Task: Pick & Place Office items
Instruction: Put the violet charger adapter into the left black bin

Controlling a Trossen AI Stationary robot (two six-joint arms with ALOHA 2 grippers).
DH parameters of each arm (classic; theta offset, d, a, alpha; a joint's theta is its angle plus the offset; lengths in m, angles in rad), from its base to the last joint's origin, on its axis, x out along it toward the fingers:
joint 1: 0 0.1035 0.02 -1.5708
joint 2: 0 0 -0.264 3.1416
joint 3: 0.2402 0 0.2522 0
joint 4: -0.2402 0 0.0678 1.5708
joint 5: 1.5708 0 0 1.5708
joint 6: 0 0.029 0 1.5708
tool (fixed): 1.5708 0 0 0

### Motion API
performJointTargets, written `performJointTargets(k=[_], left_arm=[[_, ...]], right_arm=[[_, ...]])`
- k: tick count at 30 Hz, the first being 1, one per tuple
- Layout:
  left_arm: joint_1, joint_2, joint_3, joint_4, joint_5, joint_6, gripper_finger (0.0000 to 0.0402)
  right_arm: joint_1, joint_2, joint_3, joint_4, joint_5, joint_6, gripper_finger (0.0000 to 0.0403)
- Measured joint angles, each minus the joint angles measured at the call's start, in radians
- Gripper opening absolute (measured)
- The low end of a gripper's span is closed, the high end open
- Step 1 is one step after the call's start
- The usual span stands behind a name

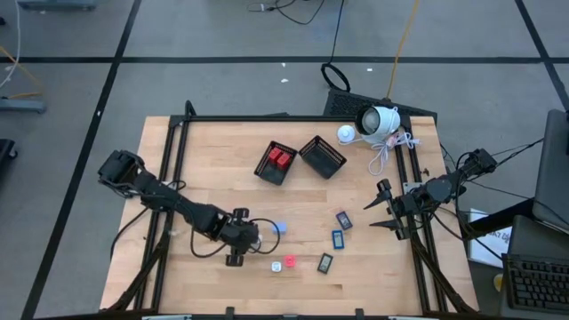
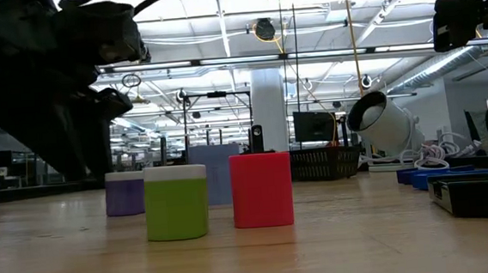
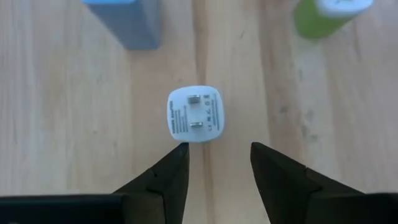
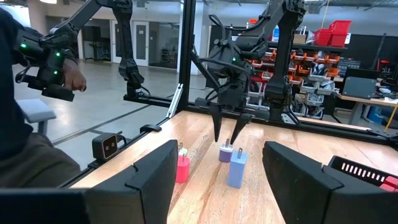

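Observation:
My left gripper (image 3: 217, 163) is open and points down over a small plug adapter (image 3: 194, 115) with a white face and two metal prongs. The adapter stands upright on the table, just ahead of the fingertips. In the low view the adapter (image 2: 125, 194) shows a purple body. A pale blue block (image 1: 278, 228), a green-bodied adapter (image 2: 176, 201) and a red block (image 2: 261, 189) stand close by. Three dark blue-faced rectangles (image 1: 338, 238) lie flat to the right. My right gripper (image 4: 217, 177) is open and waits at the table's right edge.
Two black mesh baskets (image 1: 276, 163) (image 1: 322, 156) stand near the table's far middle, and the left one holds red pieces. A white round camera (image 1: 378, 120) with a white cable sits at the far right corner. A person's hand (image 4: 74, 78) shows beyond the table.

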Motion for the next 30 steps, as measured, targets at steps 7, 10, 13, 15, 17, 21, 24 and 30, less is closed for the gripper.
performJointTargets(k=[7,10,13,15,17,21,24,30], left_arm=[[0.021,0.000,0.000,-0.008,-0.082,-0.004,0.0214],[0.036,0.000,0.000,-0.005,-0.046,-0.004,0.0237],[0.039,0.000,0.000,-0.002,-0.035,0.019,0.0255],[0.035,0.000,0.000,0.015,-0.037,0.069,0.0265],[0.028,0.000,0.000,0.029,-0.059,0.111,0.0270],[0.025,0.024,-0.003,0.064,-0.083,0.182,0.0273],[0.028,0.060,-0.005,0.082,-0.080,0.234,0.0274],[0.034,0.107,-0.004,0.122,-0.075,0.278,0.0273]], right_arm=[[0.000,0.000,0.000,0.000,0.000,0.000,0.0224],[0.000,0.000,0.000,0.000,0.000,0.000,0.0224],[0.000,0.000,0.000,0.000,0.000,0.000,0.0224],[0.000,0.000,0.000,0.000,0.000,0.000,0.0224],[0.000,0.000,0.000,0.000,0.000,0.000,0.0224],[0.000,0.000,0.000,0.000,0.000,0.000,0.0224],[0.000,0.000,0.000,0.000,0.000,0.000,0.0224],[0.000,0.000,0.000,0.001,0.000,0.000,0.0224]])
